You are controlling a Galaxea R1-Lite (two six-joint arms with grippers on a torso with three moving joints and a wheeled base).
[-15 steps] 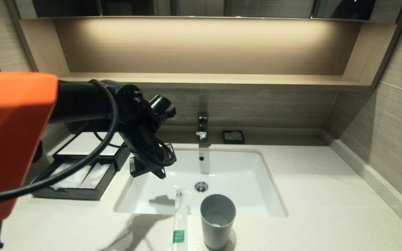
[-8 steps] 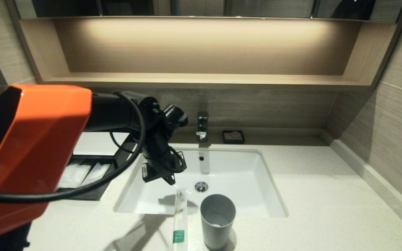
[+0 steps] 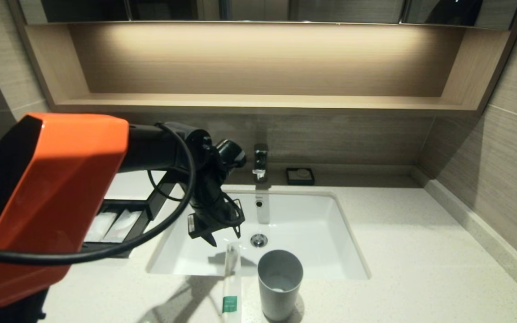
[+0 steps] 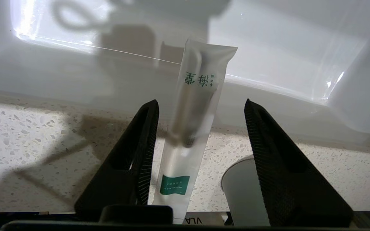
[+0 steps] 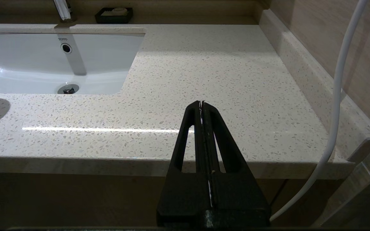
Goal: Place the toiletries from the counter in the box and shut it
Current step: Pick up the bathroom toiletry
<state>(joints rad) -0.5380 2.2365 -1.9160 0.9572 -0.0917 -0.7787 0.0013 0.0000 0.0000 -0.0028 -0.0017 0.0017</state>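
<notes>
A long slim cream wrapped stick (image 3: 231, 280) with a green band label lies on the counter (image 3: 420, 251), its far end jutting over the front rim of the white sink (image 3: 312, 224). My left gripper (image 3: 225, 239) hangs open just above that far end. In the left wrist view the stick (image 4: 198, 106) runs between the two spread fingers of the left gripper (image 4: 201, 102), and neither pad touches it. The black box (image 3: 148, 214) stands at the left with its drawer pulled out; pale translucent packets (image 3: 121, 223) lie inside. My right gripper (image 5: 201, 103) is shut and empty, off the counter's front edge at the right.
A grey cup (image 3: 280, 283) stands on the counter right beside the stick, close to the left gripper's finger (image 4: 268, 154). A faucet (image 3: 260, 162) and a small black soap dish (image 3: 300, 176) sit behind the sink. A wooden shelf niche runs above.
The left arm has moved a little right from over the left part of the sink to the stick at the sink's front rim, and its jaws have gone from shut to open.
</notes>
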